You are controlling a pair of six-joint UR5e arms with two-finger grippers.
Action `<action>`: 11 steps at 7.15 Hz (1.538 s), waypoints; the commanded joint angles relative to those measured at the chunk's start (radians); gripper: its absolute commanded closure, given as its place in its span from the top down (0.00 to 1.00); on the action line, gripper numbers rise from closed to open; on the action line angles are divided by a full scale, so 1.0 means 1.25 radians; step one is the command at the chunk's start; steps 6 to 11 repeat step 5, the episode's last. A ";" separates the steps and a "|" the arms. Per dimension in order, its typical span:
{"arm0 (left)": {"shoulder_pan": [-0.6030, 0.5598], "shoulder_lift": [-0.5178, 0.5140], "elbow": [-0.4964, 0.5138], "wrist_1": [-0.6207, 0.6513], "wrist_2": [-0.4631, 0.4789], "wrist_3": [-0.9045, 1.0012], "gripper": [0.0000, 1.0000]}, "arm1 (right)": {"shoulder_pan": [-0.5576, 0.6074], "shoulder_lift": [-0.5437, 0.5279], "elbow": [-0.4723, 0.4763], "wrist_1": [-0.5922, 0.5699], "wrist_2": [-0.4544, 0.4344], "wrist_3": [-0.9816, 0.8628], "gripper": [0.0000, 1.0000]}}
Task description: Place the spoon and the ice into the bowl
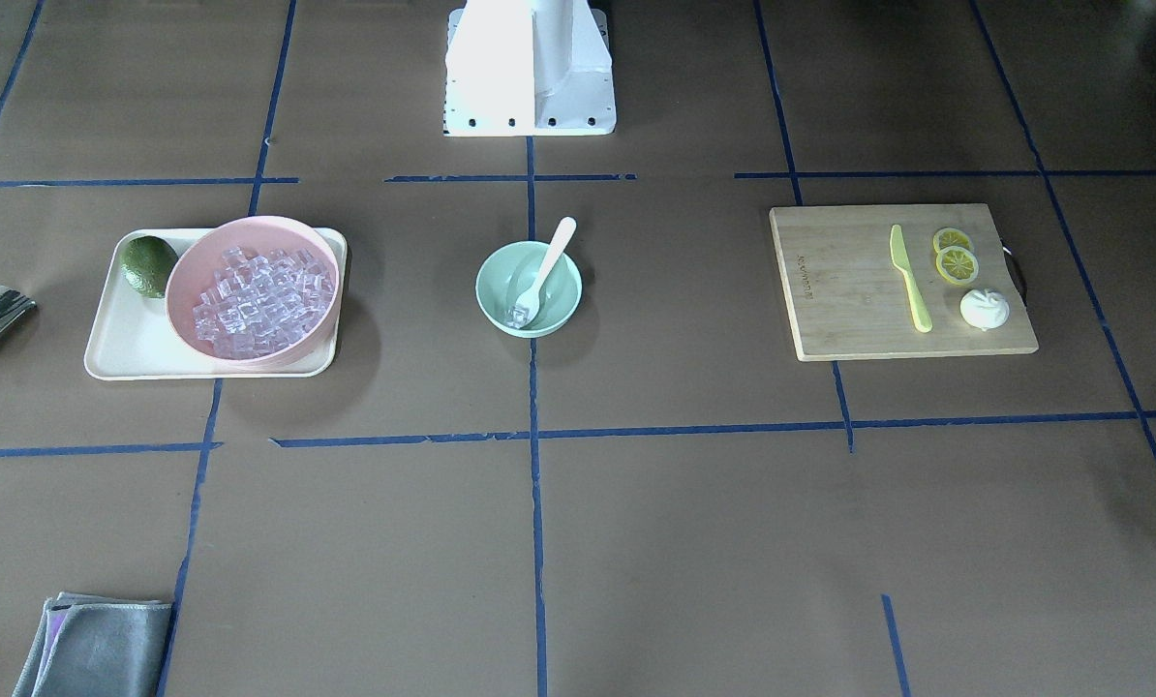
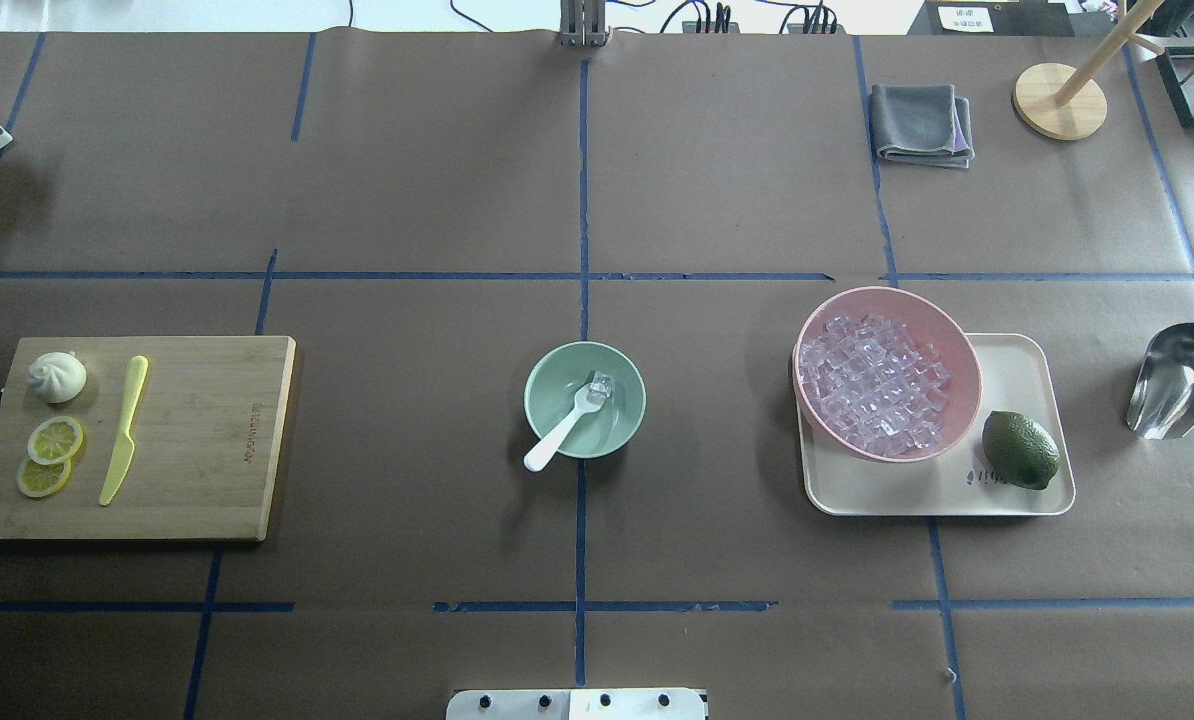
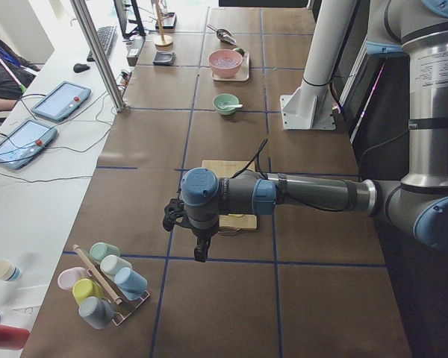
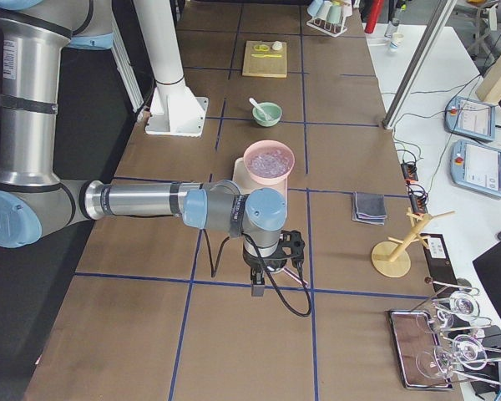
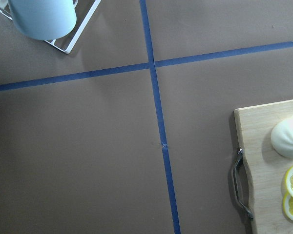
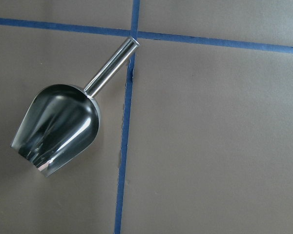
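Inside the bowl (image 2: 625,405) lie spoon (image 2: 562,430), ice (image 2: 600,384); board (image 2: 207,440) lettering unreadable; end effectors (image 3: 200,253) (image 4: 257,288) holding nothing, whether open or closed cannot be told

You see the left arm (image 3: 313,195) and right arm (image 4: 142,200) as silver tubes with pale-blue joint caps; a black cable (image 4: 306,306) loops at each dark wrist; the white base (image 1: 530,77) carries dark screws.
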 commanded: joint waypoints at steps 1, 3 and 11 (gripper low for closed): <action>0.000 0.000 0.006 -0.001 0.000 0.000 1.00 | 0.000 0.000 0.000 0.004 0.002 0.000 1.00; 0.001 -0.001 0.008 -0.001 0.000 0.000 1.00 | -0.001 0.000 -0.009 0.027 0.002 0.000 1.00; 0.001 -0.001 0.007 -0.001 0.000 0.000 1.00 | -0.001 0.000 -0.007 0.028 0.012 0.000 1.00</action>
